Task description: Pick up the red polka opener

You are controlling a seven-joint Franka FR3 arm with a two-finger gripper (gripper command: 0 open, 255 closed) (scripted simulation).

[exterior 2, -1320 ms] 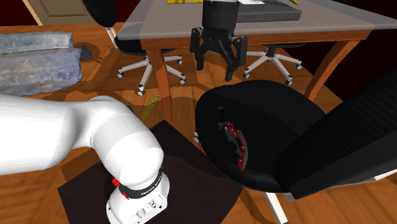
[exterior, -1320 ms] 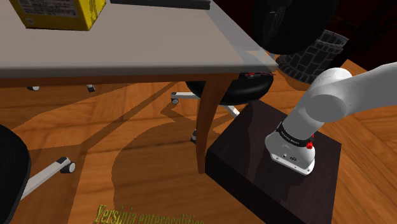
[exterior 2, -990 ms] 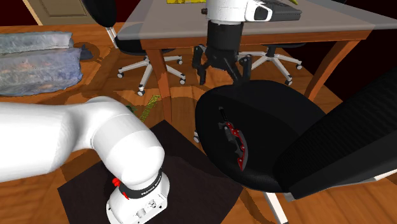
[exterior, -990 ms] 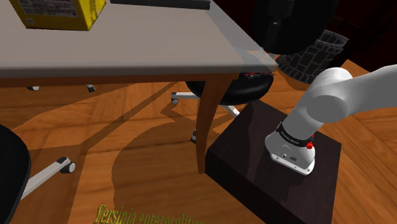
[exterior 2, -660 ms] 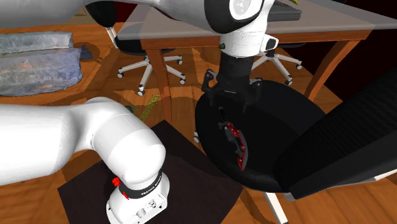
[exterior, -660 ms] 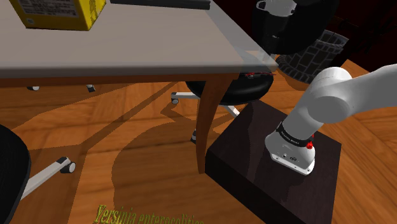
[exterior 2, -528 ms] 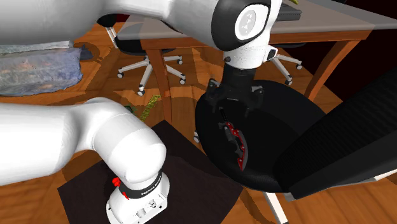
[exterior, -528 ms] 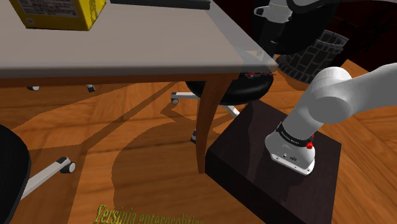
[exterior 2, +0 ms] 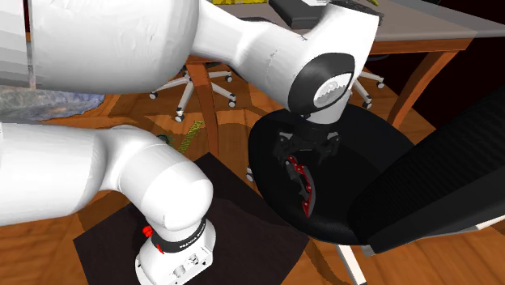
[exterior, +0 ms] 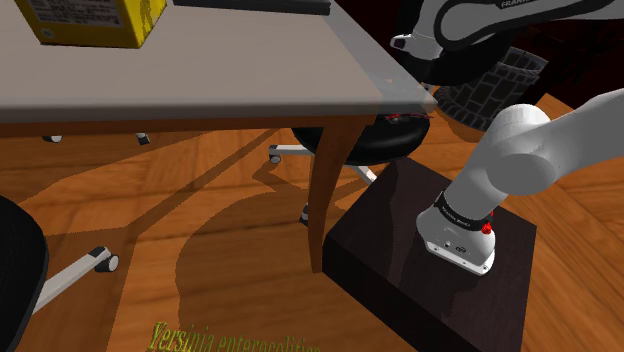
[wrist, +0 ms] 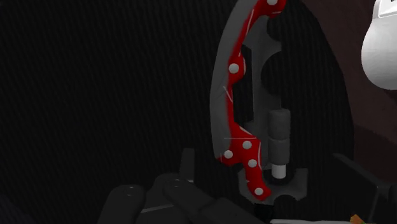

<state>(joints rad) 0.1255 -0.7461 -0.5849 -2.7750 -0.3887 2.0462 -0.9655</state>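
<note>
Fingers [exterior 2: 330, 147] spread apart, nothing gripped | opener [exterior 2: 301, 185] laid flat on seat [exterior 2: 372, 146] | gripper [exterior 2: 306, 155] hung just above it, pointed down at seat, judged so its narrow body can be straddled and pinched.

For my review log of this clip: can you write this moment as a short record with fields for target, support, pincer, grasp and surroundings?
target: red opener with white dots, dark grey metal parts
support: lying on the black office chair seat
pincer: open, pointing down, close above the opener's far end
grasp: opener not held
surroundings: grey-topped table with brown legs beside the chair
</note>
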